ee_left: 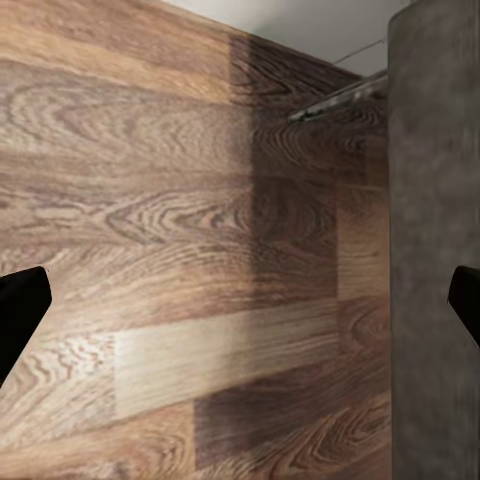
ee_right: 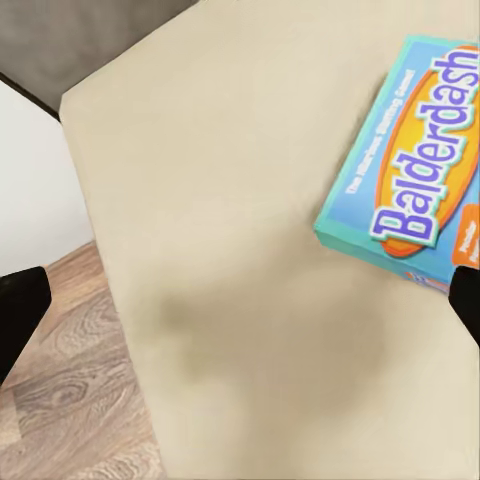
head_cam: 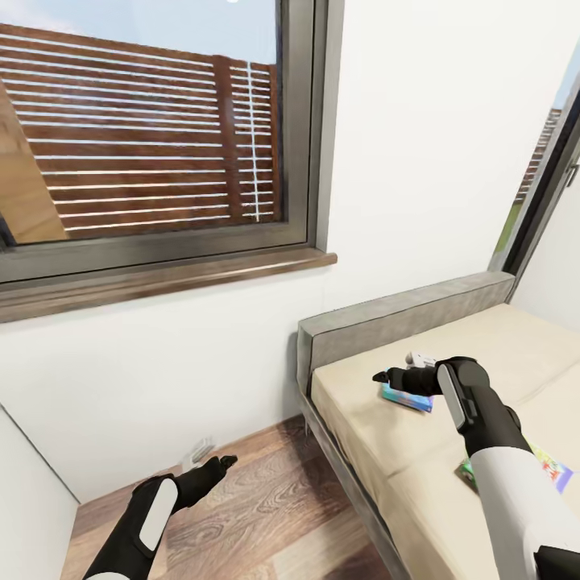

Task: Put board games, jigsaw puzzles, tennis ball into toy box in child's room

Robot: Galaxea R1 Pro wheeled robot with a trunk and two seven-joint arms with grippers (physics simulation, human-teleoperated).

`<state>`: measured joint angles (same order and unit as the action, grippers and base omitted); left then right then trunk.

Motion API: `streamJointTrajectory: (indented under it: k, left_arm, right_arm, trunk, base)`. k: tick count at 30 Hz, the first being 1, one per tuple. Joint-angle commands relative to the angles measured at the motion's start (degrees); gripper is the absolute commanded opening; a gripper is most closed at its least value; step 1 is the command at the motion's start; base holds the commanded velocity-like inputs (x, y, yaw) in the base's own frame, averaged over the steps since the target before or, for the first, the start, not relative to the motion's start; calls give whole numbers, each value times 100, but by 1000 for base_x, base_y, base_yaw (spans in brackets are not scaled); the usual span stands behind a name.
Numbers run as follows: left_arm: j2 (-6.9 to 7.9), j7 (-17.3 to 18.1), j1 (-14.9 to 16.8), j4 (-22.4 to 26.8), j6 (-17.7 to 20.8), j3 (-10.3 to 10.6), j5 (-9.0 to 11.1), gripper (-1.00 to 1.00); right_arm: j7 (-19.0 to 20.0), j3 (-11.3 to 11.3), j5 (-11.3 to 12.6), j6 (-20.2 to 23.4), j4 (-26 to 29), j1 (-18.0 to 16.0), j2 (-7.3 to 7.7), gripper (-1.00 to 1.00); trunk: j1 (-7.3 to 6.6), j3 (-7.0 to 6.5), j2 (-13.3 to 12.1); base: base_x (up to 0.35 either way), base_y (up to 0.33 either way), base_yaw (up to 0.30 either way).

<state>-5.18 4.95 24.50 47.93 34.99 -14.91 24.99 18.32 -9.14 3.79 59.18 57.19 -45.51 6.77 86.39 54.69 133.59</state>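
Right gripper [ee_right: 240, 305], jaws wide apart, hangs over the bed [head_cam: 379, 419] with the blue board game [ee_right: 415, 205] flat on the mattress just beside it, nearer the headboard, so it should slide across and straddle the box's edge before pinching.

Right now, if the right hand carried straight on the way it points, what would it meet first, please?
Most likely the bare beige mattress of the bed, beside the blue Balderdash board game rather than on it. The right hand is open and hovering; depth is hard to judge.
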Motion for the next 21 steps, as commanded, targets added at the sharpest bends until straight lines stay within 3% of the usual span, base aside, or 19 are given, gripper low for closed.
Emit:
streamJointTrajectory:
  k: [1, 6, 8, 11, 21]
  left_arm:
    - [-8, 26, 4, 5, 37, -32, -1, 100]
    - [-9, 30, 3, 5, 30, -31, 3, 100]
    - [-75, 96, 68, 71, -1, 35, 21, 100]
    - [-58, 192, 89, 168, -8, 132, 34, 100]
    - [-58, 241, 89, 327, -8, 397, 34, 100]
  right_arm:
    - [-12, -8, 37, 22, 3, 2, 4, 100]
    - [0, -19, 45, 1, 3, 27, 11, 100]
    - [65, -18, 109, -64, -62, -39, 77, 100]
    - [161, -27, 196, -161, -159, -136, 174, 100]
    - [333, -27, 196, -486, -479, -459, 497, 100]
  trunk:
    - [1, 6, 2]
    - [1, 6, 2]
    - [1, 6, 2]
    - [1, 6, 2]
    - [1, 6, 2]
  base:
    - [189, 0, 1]
    - [109, 0, 1]
    - [0, 0, 0]
    - [0, 0, 0]
    - [0, 0, 0]
